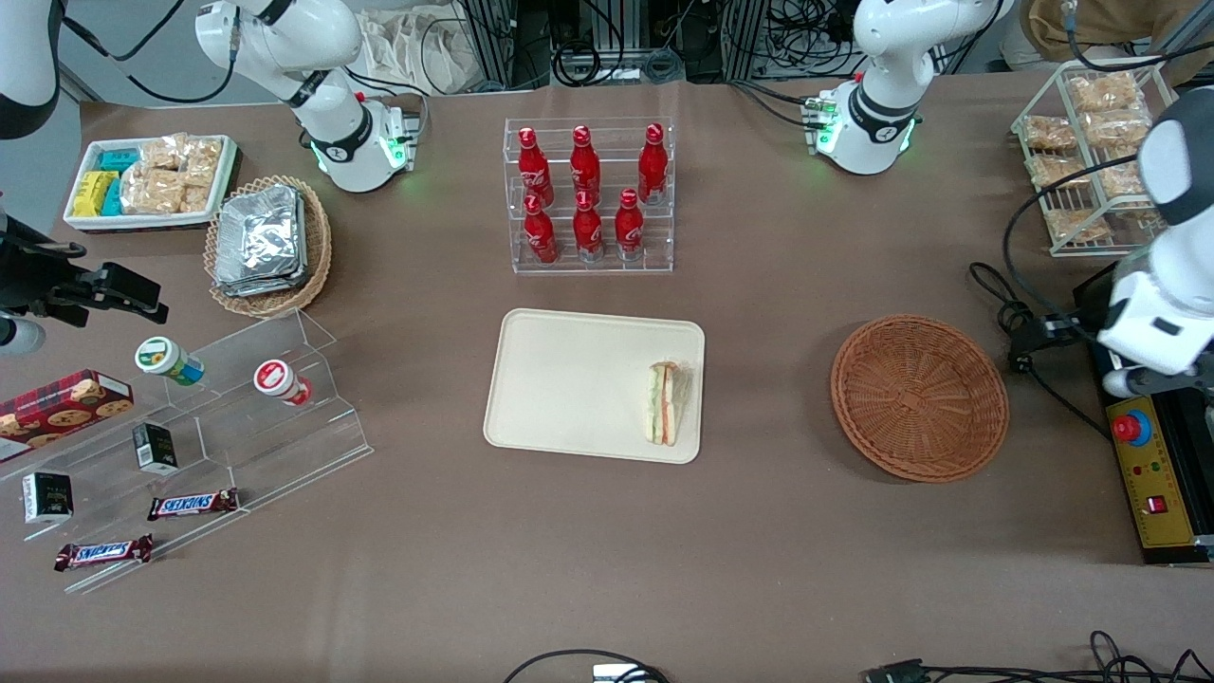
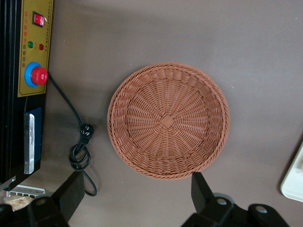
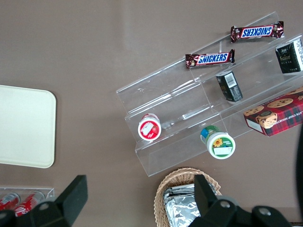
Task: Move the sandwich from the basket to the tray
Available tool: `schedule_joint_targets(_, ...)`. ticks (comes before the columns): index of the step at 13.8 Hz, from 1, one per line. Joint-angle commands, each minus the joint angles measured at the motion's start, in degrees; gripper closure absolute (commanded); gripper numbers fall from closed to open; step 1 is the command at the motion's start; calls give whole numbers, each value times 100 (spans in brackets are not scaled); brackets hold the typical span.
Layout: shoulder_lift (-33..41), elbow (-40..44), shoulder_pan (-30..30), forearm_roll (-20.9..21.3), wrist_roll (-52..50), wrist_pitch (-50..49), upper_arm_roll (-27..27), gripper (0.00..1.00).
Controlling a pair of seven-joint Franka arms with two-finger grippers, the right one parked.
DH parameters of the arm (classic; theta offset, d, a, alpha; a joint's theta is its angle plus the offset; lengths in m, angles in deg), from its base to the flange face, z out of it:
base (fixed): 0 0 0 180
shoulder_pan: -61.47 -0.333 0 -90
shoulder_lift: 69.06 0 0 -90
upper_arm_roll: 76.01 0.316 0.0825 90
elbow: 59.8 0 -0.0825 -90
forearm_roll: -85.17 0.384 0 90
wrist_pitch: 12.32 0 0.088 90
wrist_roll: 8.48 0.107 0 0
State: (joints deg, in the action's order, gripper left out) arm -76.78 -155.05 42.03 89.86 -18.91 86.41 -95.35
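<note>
The sandwich, a pale wedge with orange and green layers, lies on the cream tray, at the tray's end nearest the basket. The reddish-brown wicker basket is empty and stands apart from the tray, toward the working arm's end of the table. In the left wrist view the left arm's gripper is open and empty, its black fingers wide apart, high above the table just off the rim of the basket. A corner of the tray shows there too. The arm hangs over the table's end.
A yellow control box with a red button and a looped black cable lie beside the basket. A rack of red bottles stands farther from the camera than the tray. A wire rack of snack packs stands near the working arm.
</note>
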Motion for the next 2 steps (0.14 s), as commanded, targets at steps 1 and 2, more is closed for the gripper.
schedule_joint_targets(1, -554, 839, 19, -117, -177, -546, -97, 0)
schedule_joint_targets(2, -582, 902, 54, -117, -265, -635, -105, 0)
